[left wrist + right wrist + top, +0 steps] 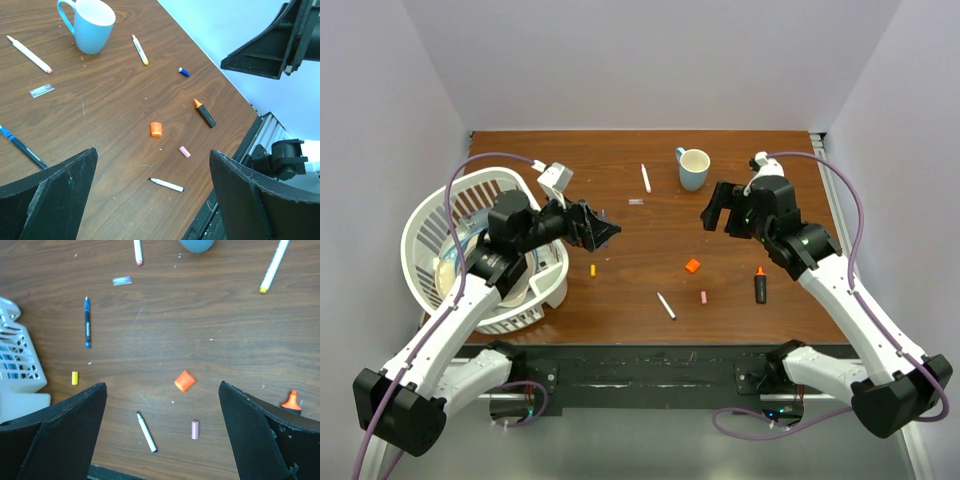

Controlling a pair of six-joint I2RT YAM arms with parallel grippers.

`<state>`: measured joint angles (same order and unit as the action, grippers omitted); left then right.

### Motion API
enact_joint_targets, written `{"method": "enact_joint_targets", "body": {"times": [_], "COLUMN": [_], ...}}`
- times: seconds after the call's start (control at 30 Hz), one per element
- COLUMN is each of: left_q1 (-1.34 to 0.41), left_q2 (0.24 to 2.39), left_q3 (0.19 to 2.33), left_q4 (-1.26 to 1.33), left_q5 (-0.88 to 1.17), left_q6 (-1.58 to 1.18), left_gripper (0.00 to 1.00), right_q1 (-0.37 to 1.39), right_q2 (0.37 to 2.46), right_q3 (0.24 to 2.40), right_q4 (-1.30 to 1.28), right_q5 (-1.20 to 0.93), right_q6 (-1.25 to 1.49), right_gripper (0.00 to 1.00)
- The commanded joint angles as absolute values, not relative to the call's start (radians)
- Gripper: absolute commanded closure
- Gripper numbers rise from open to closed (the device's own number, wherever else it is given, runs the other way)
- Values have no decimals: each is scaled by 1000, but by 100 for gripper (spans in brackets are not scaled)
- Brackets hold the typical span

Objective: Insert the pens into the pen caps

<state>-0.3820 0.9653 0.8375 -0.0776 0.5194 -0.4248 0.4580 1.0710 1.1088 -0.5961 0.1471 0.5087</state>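
1. My left gripper (603, 230) hangs over the left-centre of the table (650, 235), jaws spread wide with nothing between them. The white basket (450, 190) crowds the left edge, under my left forearm.
2. My right gripper (717, 208) hangs opposite, likewise spread wide and empty. It is just on the near side of the blue mug (693, 168), which stands upright toward the far edge.
3. The wood between my two grippers carries only a small clear scrap (636, 202).
4. The orange cap (692, 266) lies mid-table on open wood. The pink cap (704, 296) lies near it on the near side, not touching. The dark-tipped white pen (666, 305) lies aslant, left of the pink cap and toward the near edge.
5. The yellow-orange cap (594, 269) lies alone, just off the basket's right wall.
6. The highlighter (760, 287) lies beside my right forearm, its orange end pointing to the far side, well apart from the orange cap.
7. The pink-tipped white pen (646, 178) lies left of the mug, apart from it. In the left wrist view the yellow-tipped white pen (140, 49) lies on the mug's other side. The blue cap (184, 72) sits beyond it, close to the right edge.
8. In the right wrist view the blue pen (87, 322) lies near the basket's corner, on the far side of the yellow-orange cap. From above, my left gripper hides it.
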Motion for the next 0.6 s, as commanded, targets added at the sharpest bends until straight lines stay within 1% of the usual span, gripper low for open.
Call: {"method": "enact_joint_targets", "body": {"times": [0.0, 0.1, 0.13, 0.17, 0.27, 0.33, 0.4, 0.43, 0.47, 0.57], "left_q1": [-385, -385, -385, -385, -385, -385, -385, -385, -385, -385], "left_q2": [948, 951, 954, 951, 945, 936, 930, 922, 917, 914], "left_q3": [853, 876, 888, 890, 882, 879, 876, 871, 868, 867], "left_q4": [-81, -138, -150, -161, -161, -158, -150, -141, -140, -140], "left_q5": [460, 355, 336, 322, 318, 314, 325, 328, 324, 316], "left_q6": [-397, -405, -400, -397, -390, -384, -373, -373, -371, -368], "left_gripper": [0, 0, 0, 0, 0, 0, 0, 0, 0, 1], "right_q1": [460, 459, 457, 454, 431, 420, 407, 381, 365, 310], "right_q2": [1078, 1126, 1150, 1175, 1291, 1404, 1486, 1558, 1590, 1717], "right_q3": [1167, 1180, 1190, 1213, 1261, 1299, 1360, 1374, 1403, 1471], "right_q4": [-624, -617, -630, -635, -623, -644, -670, -673, -672, -644], "right_q5": [256, 348, 429, 458, 471, 453, 436, 431, 417, 425], "right_q6": [523, 503, 506, 503, 445, 363, 339, 342, 350, 383], "right_gripper": [1, 2, 3, 4, 6, 12, 16, 24, 27, 32]}}
